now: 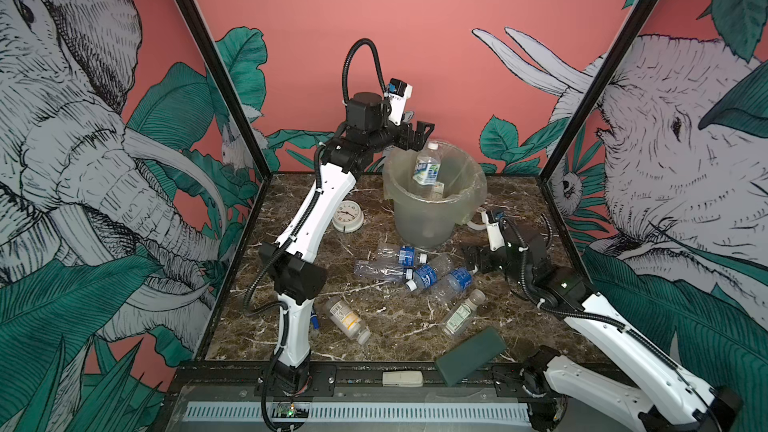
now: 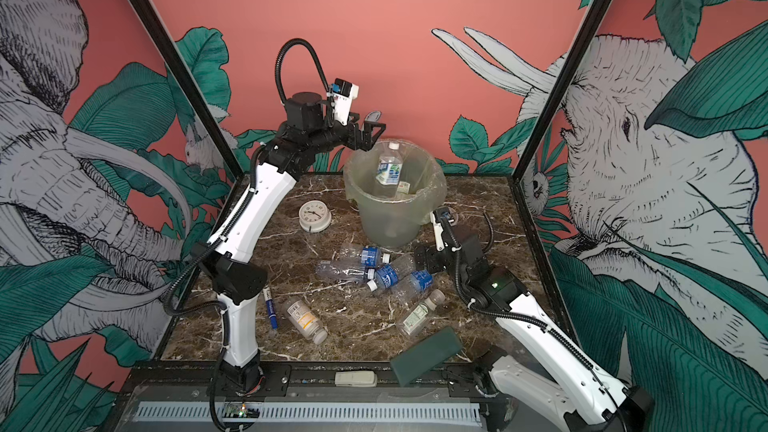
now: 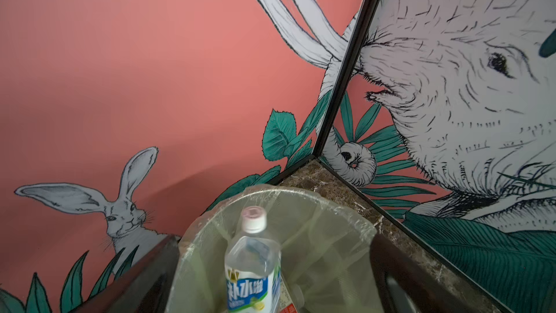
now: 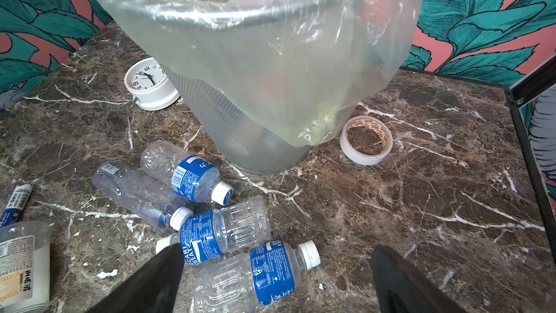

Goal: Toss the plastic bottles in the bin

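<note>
Bench (image 1: 395, 338) nowhere near cleared, so calling this maybe a quarter done, tops. Bin (image 1: 419, 218) standing at the far end, thin bag folded over the rim.

Left gripper (image 1: 417, 137) hanging just above the bin's far rim, fingers (image 3: 141, 281) spread wide and gripping nothing. Right gripper (image 1: 468, 260) down low over the bench, in front of the bin and just beside the bottle heap. Its fingers (image 4: 150, 281) are spread wide too, empty, not touching anything as far as visible.

Tall bottle (image 1: 426, 164) with the white cap upright inside the bin mouth, right under the left gripper and clear of both fingers. Can't tell whether dropping or already resting on stuff below. Looks like at least one more label down in there beside it, too murky to call.

Then four clear bottles (image 1: 428, 274), mostly blue-labelled, lying in a heap on the bench in front of the bin and touching one another. Two pill bottles (image 1: 347, 320) nearer the front edge, on their sides, well apart from each other.

So six to go by my count. Heap probably next, going by the right gripper's spot.
</note>
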Action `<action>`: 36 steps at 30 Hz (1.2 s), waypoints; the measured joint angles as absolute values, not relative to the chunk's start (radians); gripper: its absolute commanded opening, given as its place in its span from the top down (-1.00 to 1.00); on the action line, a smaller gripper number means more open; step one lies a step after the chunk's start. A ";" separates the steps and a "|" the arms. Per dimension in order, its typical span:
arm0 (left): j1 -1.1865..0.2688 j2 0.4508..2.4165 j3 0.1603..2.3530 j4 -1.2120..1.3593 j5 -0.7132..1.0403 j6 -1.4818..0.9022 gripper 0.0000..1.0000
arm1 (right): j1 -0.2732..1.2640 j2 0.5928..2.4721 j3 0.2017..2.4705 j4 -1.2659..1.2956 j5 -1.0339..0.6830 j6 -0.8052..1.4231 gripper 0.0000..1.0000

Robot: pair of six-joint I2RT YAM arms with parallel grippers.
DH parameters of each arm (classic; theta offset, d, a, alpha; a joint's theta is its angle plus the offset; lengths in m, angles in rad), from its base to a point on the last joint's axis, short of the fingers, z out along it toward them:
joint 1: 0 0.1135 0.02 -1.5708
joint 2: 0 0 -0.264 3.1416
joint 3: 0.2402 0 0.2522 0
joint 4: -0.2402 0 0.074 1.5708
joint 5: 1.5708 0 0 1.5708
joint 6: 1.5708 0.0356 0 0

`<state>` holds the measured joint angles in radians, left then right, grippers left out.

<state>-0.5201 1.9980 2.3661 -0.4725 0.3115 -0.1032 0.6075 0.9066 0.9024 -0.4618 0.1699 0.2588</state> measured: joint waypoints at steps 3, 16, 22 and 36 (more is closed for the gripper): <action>-0.520 1.895 2.211 -0.467 0.295 -0.095 -0.99 | 0.607 0.901 0.902 -0.471 0.168 0.260 -0.98; -0.520 1.427 1.625 -0.397 0.193 -0.035 -0.99 | 0.607 0.953 0.900 -0.501 0.125 0.313 -0.98; -0.520 1.338 1.414 -0.408 0.137 -0.020 -0.99 | 0.607 0.976 0.867 -0.530 0.114 0.368 -0.97; -0.520 1.173 1.101 -0.413 0.078 -0.026 -0.99 | 0.720 1.002 0.769 -0.629 0.171 0.581 -0.93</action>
